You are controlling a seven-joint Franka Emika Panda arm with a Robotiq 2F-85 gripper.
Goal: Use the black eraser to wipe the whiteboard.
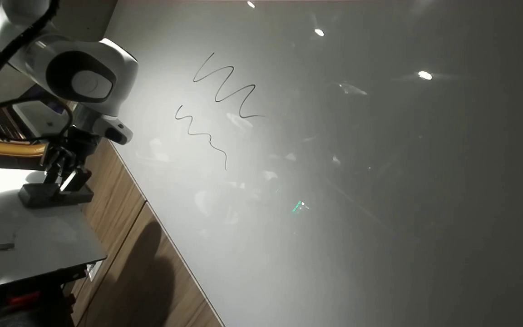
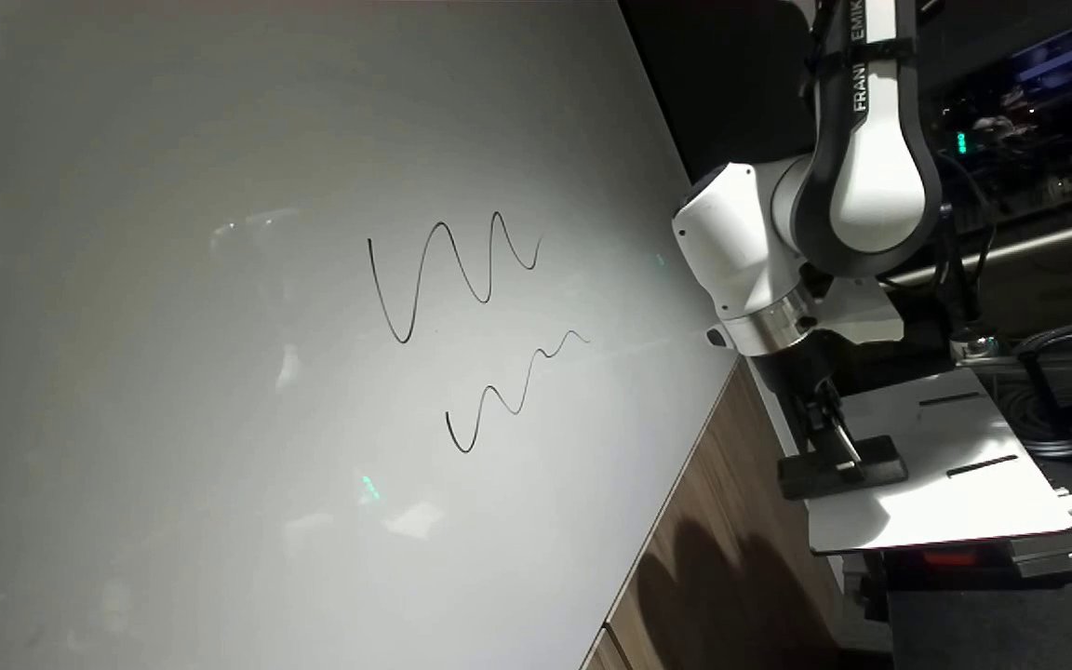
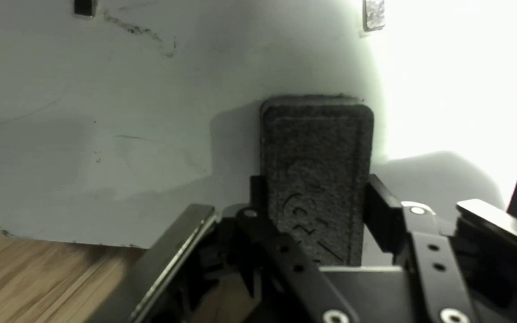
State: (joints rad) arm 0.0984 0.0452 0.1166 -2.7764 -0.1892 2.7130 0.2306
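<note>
In the wrist view, the hand (image 3: 317,202) is clamped on the black eraser (image 3: 319,139), right of centre, the white desk (image 3: 173,121) behind it. In an exterior view, two dark zigzag scribbles (image 1: 224,83) mark the whiteboard (image 1: 357,195) upper left of centre; the black eraser sits lower left.

The arm (image 2: 876,191) reaches downward, its pincer (image 3: 316,204) pointing down, fingers (image 3: 383,214) clamped short of meeting.
</note>
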